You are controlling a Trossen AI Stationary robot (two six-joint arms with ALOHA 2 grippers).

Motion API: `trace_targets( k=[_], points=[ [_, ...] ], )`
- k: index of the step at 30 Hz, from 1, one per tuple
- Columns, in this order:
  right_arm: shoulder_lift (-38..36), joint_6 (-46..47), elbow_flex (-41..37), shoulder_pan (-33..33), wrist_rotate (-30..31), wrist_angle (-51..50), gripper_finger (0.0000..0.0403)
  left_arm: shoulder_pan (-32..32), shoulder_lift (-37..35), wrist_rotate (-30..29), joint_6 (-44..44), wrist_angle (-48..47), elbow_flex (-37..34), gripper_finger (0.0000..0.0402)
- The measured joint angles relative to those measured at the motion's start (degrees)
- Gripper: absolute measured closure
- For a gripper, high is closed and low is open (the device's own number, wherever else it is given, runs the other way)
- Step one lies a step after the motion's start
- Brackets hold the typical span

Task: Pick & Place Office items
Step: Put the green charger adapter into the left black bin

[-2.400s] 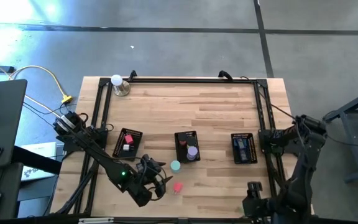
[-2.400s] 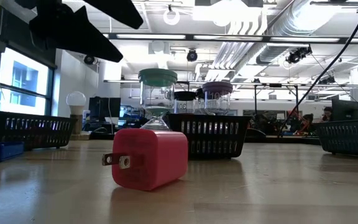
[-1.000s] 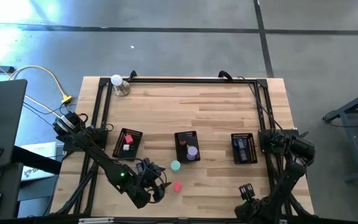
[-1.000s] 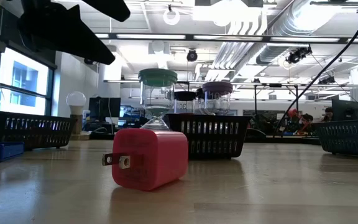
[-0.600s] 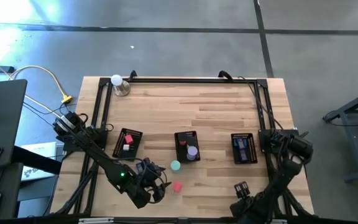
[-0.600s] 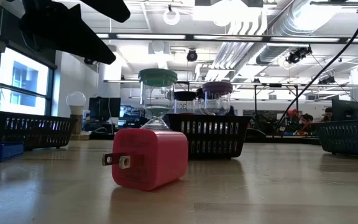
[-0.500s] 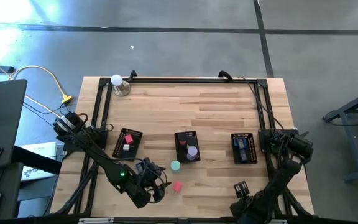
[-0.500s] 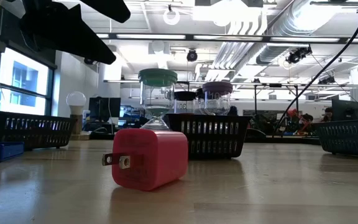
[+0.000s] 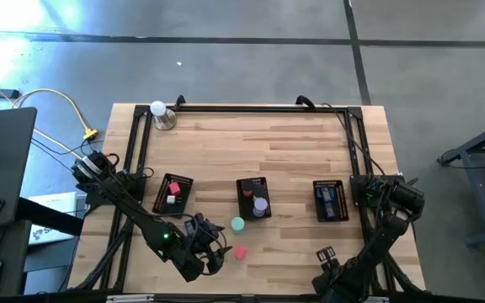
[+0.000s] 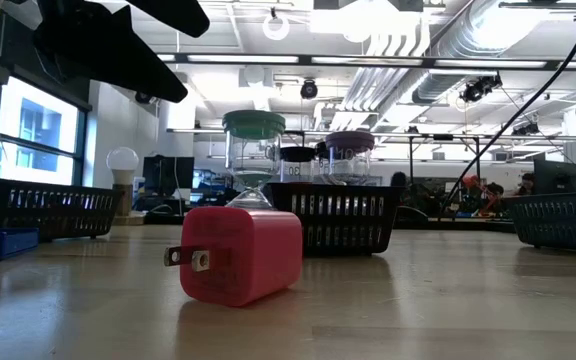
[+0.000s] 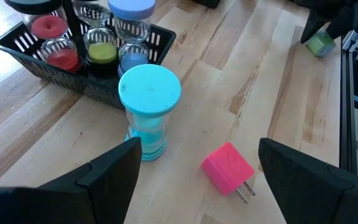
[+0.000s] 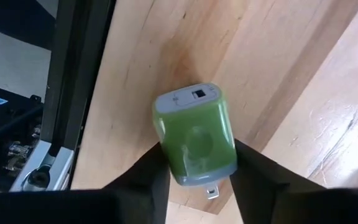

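A green plug block (image 12: 194, 137) lies on the wooden table close to its near edge, and my right gripper (image 12: 197, 167) is shut on it from above. In the high view that gripper (image 9: 324, 255) hides the block. My left gripper (image 9: 212, 252) hangs open above the near left of the table; between and beyond its fingers a pink plug block (image 11: 229, 169) lies on its side and a teal-topped hourglass (image 11: 148, 102) stands upright. The low view shows the pink block (image 10: 238, 255) up close. My right gripper pinches the green plug block between its two fingers (image 12: 143, 180), one on each of its two opposite long sides (image 12: 164, 149). The fingers come from above, pointing down. The block lies flat on the table, its metal prongs (image 12: 211, 191) toward the gripper.
Three black mesh trays (image 9: 173, 195) (image 9: 253, 199) (image 9: 331, 200) stand in a row across the table's middle, holding hourglasses and small items. A white bulb on a metal base (image 9: 160, 114) sits far left. Black frame rails (image 9: 356, 168) run along the table's sides.
My right gripper has shifted a little toward the table's left along the near edge and sunk a long way. My left gripper, the pink block and the hourglass have kept still.
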Motion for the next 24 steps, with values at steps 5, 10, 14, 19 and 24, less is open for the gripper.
trace_targets(
  k=[5, 10, 14, 19, 24],
  points=[
    [0.05, 3.16, 0.02, -0.14, 0.50, 0.18, 0.0283, 0.00, 0.00, 0.00, -0.26, 0.00, 0.00, 0.0086],
    [0.26, 9.44, 1.63, -1.10, 1.82, -0.76, 0.0283, 0.00, 0.00, 0.12, 0.09, 1.05, 0.00, 0.0086],
    [0.38, 10.84, 3.23, -2.24, 5.95, -0.88, 0.0282, 0.24, 0.00, 0.11, 2.71, 3.38, 0.00, 0.0086],
    [0.37, 10.73, 3.98, -4.77, 5.02, -2.33, 0.0282, 1.33, 0.00, 0.07, 8.13, 8.82, 0.00, 0.0086],
    [0.35, 8.36, 5.65, -8.93, 5.41, -4.07, 0.0281, 2.69, 0.00, 0.00, 14.46, 14.17, 0.00, 0.0086]
  ],
)
